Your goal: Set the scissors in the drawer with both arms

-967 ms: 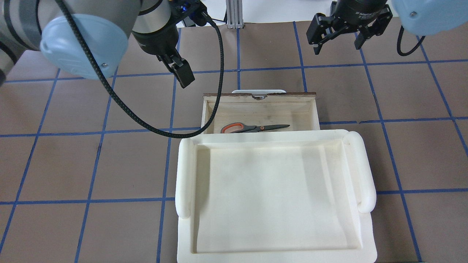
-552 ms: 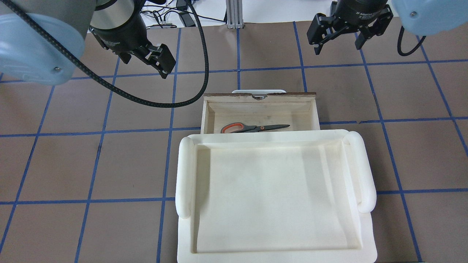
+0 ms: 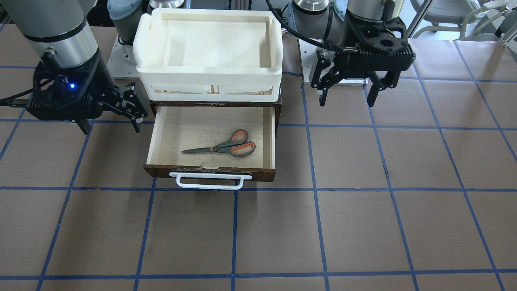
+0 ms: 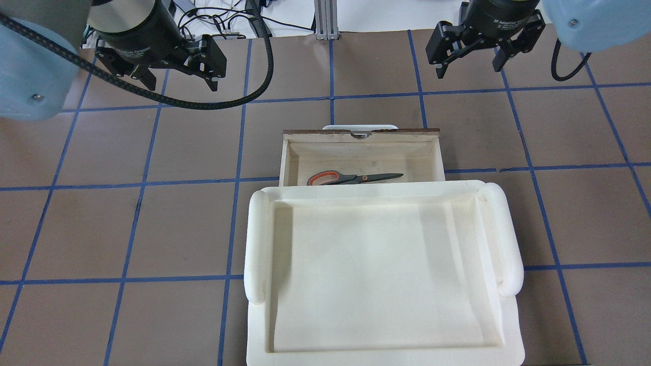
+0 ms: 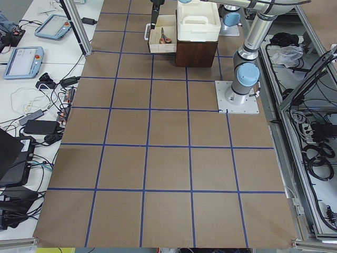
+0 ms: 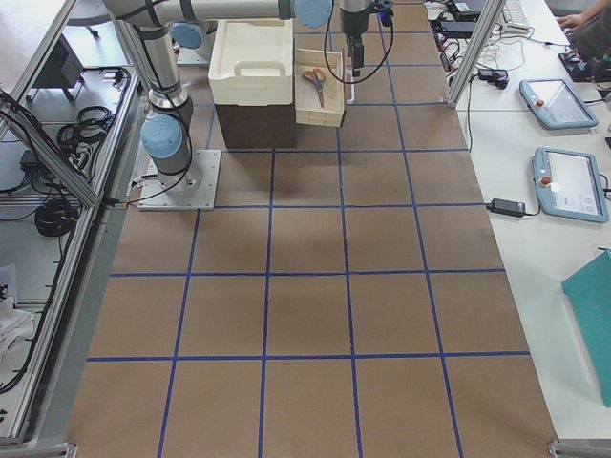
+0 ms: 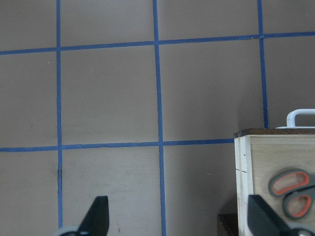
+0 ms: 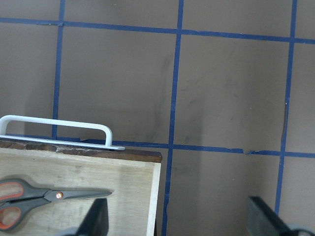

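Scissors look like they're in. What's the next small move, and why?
Probably bring the right gripper round to the white bar handle and push the drawer shut. The scissors lie flat on its floor, the drawer stands pulled out, and both grippers, the left gripper too, hang open and empty off to the sides. The right one is nearer the drawer.

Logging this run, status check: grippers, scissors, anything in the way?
Left gripper open, holding nothing; right gripper open, holding nothing. Scissors flat inside open drawer. Grippers flank drawer, neither over it.
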